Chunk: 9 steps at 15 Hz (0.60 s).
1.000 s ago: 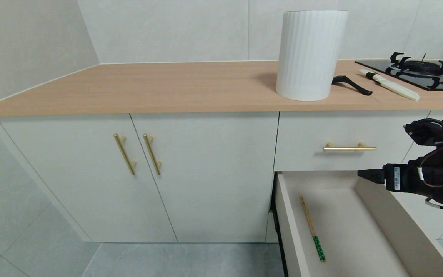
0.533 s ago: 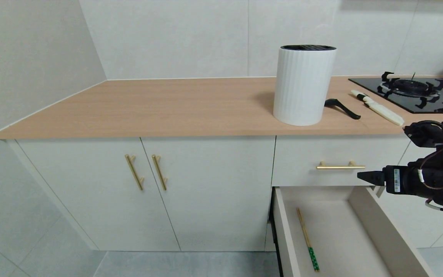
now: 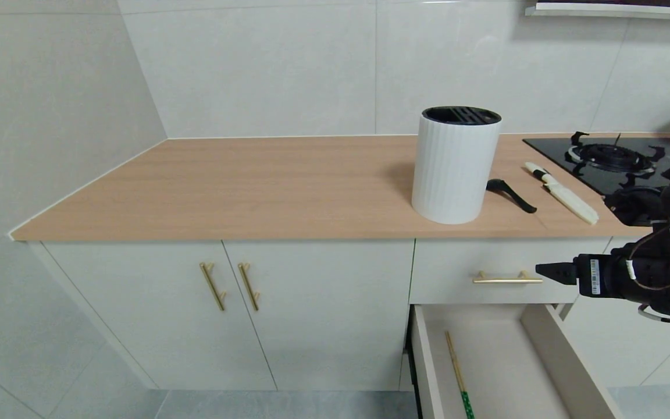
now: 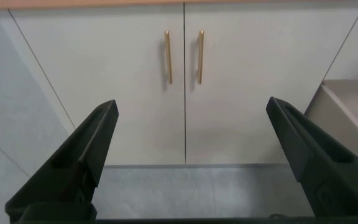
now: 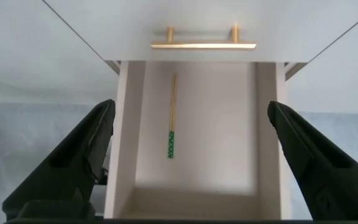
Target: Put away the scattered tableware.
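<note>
Wood-grain counter (image 3: 253, 180) is noted, bearing a ribbed white cylindrical holder (image 3: 454, 169) with a black slotted top. To its right, a curved black utensil (image 3: 509, 194) and a cream knife (image 3: 562, 193) are laid flat. Slim chopsticks (image 5: 172, 118) with green patterned ends are found lengthwise in the open drawer (image 3: 425, 361), near its left wall. Right gripper (image 5: 190, 107) is held near this drawer, jaws spread wide and empty. Left gripper (image 4: 191, 106) is likewise released, facing the brass-handled doors (image 4: 135, 93).
</note>
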### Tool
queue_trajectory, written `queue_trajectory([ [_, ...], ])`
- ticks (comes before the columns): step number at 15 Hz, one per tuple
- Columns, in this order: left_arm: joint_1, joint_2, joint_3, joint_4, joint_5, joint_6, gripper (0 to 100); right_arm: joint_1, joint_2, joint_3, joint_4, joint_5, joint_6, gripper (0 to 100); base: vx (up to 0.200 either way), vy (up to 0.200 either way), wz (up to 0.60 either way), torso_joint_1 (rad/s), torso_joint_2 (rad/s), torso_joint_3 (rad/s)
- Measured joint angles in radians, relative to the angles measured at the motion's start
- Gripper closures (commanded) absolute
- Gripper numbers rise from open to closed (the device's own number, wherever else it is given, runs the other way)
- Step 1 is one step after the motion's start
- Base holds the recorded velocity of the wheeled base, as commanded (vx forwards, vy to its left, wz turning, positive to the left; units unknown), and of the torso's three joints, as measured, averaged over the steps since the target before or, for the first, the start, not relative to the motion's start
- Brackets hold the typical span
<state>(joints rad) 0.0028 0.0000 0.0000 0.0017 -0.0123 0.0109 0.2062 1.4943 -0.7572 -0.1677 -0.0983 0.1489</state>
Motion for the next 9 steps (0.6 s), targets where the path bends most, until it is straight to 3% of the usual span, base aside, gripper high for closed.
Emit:
queue_trajectory([
  [4,0.000,0.000,0.000,0.000,0.000,0.000,0,0.001,0.007,0.001,-0.003,0.000,-0.005,0,0.000,0.000,0.00,0.028,-0.06,-0.035],
  [9,0.000,0.000,0.000,0.000,0.000,0.000,0,-0.041,0.086,-0.064,-0.139,0.011,-0.041,0,0.000,0.000,0.00,0.000,0.00,0.000],
])
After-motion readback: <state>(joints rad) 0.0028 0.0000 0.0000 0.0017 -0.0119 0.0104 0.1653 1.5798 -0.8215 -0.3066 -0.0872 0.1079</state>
